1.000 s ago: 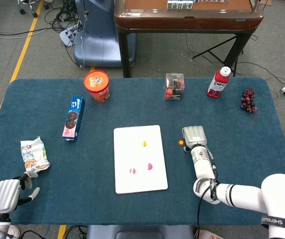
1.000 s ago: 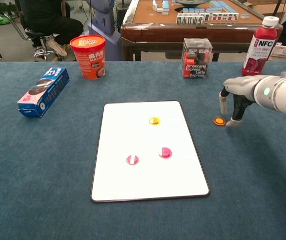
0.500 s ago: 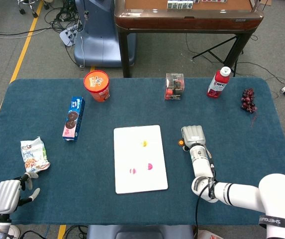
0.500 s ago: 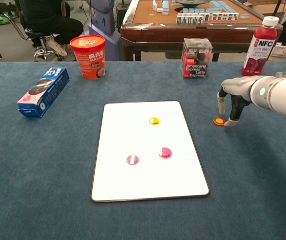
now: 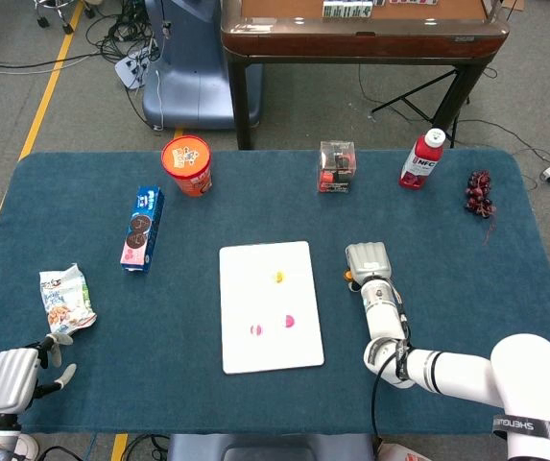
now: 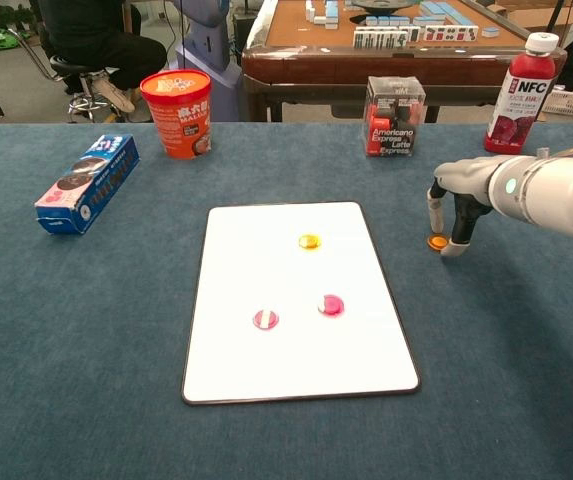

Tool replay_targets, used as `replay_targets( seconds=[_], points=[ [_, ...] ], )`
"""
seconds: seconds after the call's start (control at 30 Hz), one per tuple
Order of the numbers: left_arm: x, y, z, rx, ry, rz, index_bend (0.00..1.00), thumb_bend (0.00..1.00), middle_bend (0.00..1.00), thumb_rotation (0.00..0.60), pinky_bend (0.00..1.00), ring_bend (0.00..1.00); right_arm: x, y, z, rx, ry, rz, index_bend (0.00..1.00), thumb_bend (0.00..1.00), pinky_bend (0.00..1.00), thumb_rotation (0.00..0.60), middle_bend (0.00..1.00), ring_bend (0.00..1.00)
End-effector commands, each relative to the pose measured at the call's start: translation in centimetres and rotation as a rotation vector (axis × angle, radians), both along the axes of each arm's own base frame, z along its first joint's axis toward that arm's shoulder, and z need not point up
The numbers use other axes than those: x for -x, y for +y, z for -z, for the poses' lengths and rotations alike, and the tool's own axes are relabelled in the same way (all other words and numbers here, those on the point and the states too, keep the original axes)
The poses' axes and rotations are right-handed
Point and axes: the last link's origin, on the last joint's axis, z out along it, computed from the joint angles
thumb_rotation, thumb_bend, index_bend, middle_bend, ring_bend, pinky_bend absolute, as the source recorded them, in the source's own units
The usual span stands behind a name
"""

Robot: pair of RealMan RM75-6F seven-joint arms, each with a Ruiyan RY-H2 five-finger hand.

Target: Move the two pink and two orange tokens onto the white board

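The board (image 6: 296,300) lies flat mid-table with three tokens on it: a yellow-orange token (image 6: 309,241) near its far edge, and two pink tokens (image 6: 266,319) (image 6: 331,305) side by side lower down. The last orange token (image 6: 436,241) sits on the blue cloth just right of the board, off its edge.

The right hand (image 6: 453,200) stands over that token, fingers (image 6: 434,213) pointing down on either side of it, tips at the cloth; whether they touch the token cannot be told. It holds nothing yet. In the head view the right hand covers most of the token. The left hand (image 5: 15,376) rests at the near left corner of the table, fingers loosely apart, empty.

Around the far side stand an orange cup (image 6: 177,112), a blue biscuit box (image 6: 88,184) lying flat, a coffee carton (image 6: 394,116) and a red bottle (image 6: 523,91). Grapes (image 5: 479,193) lie at the far right, a snack bag (image 5: 65,299) near the left hand. Nothing lies between the token and the board.
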Motion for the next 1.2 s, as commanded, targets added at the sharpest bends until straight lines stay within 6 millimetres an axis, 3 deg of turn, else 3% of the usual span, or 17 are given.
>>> replay_targets(
  seconds=[0.03,0.9,1.2],
  points=[
    [0.0,0.0,0.0,0.0,0.0,-0.001,0.52,0.28,0.65,0.6,0.78,0.64,-0.1,0.0,0.1,0.0,-0.001,0.0,0.43,0.2,1.0,0.6,1.0,1.0],
    [0.2,-0.2,0.2,0.008,0.002,-0.006,0.52,0.28,0.65,0.6,0.78,0.64,-0.1,-0.1,0.5,-0.007,0.005,0.007,0.47,0.25,1.0,0.6,1.0,1.0],
    [0.2,-0.2,0.3,0.008,0.003,-0.004,0.52,0.28,0.65,0.6,0.78,0.64,-0.8,0.0,-1.1,0.023,-0.021,-0.025,0.48,0.25,1.0,0.6,1.0,1.0]
  ],
)
